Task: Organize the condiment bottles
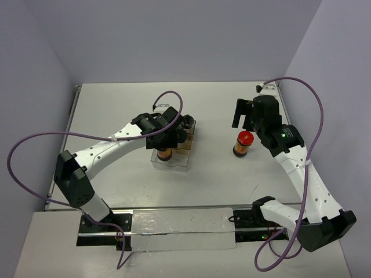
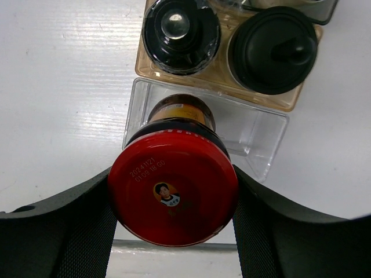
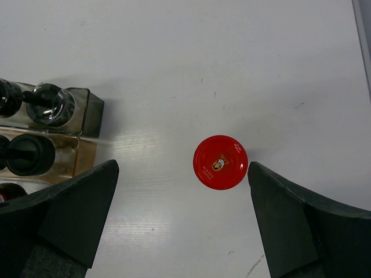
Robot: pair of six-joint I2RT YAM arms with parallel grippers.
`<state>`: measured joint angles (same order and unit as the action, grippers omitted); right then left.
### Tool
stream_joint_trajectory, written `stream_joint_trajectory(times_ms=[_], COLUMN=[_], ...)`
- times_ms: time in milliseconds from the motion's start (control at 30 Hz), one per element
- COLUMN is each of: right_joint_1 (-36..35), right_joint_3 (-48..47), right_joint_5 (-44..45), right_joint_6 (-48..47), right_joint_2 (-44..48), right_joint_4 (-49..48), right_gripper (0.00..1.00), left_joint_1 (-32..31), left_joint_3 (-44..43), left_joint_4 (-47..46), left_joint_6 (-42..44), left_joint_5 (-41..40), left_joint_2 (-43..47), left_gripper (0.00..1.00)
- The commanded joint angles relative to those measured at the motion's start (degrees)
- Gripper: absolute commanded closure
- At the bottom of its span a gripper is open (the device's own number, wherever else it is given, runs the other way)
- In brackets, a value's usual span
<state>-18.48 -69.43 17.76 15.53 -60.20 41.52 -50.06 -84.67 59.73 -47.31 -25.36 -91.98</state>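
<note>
My left gripper [image 1: 173, 138] is over the clear tray [image 1: 184, 164], shut on the red cap of an amber jar [image 2: 173, 191] that is held above the tray's near compartment [image 2: 255, 130]. Two black-capped jars [image 2: 181, 33] [image 2: 273, 49] stand in the row just behind it. The second red-capped amber jar [image 1: 243, 143] stands alone on the table to the right. My right gripper [image 1: 244, 119] hovers above it, open and empty. In the right wrist view this jar [image 3: 220, 162] lies between the fingers, close to the right finger [image 3: 290, 220].
The white table [image 1: 116, 110] ends at a metal rail on the left and right sides. The right wrist view shows the tray's end with black-capped jars [image 3: 52, 104] far left of the gripper. A purple cable loops over each arm.
</note>
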Motion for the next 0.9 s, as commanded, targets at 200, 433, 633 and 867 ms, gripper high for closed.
stream_joint_trajectory(times_ms=[200,433,633,867], right_joint_1=[0.22,0.2,0.2,0.2], right_joint_3=[-1.25,-0.59,-0.36,-0.44], right_joint_5=[0.5,0.47,0.79,0.93], right_joint_6=[-0.06,-0.06,-0.06,-0.06], right_joint_2=[0.02,0.35,0.44,0.17], right_joint_4=[-1.81,-2.02,-1.97,-1.85], right_gripper=[0.0,0.0,0.0,0.0], left_joint_1=[0.67,0.67,0.67,0.61], left_joint_3=[2.79,6.07,7.55,8.38], left_joint_4=[-7.42,-9.49,-9.92,-10.07], left_joint_6=[-0.51,-1.68,-2.81,-3.43], left_joint_5=[-3.55,-3.52,-3.61,-3.52], left_joint_2=[-1.13,-1.5,-2.61,-2.21], left_gripper=[0.9,0.9,0.84,0.49])
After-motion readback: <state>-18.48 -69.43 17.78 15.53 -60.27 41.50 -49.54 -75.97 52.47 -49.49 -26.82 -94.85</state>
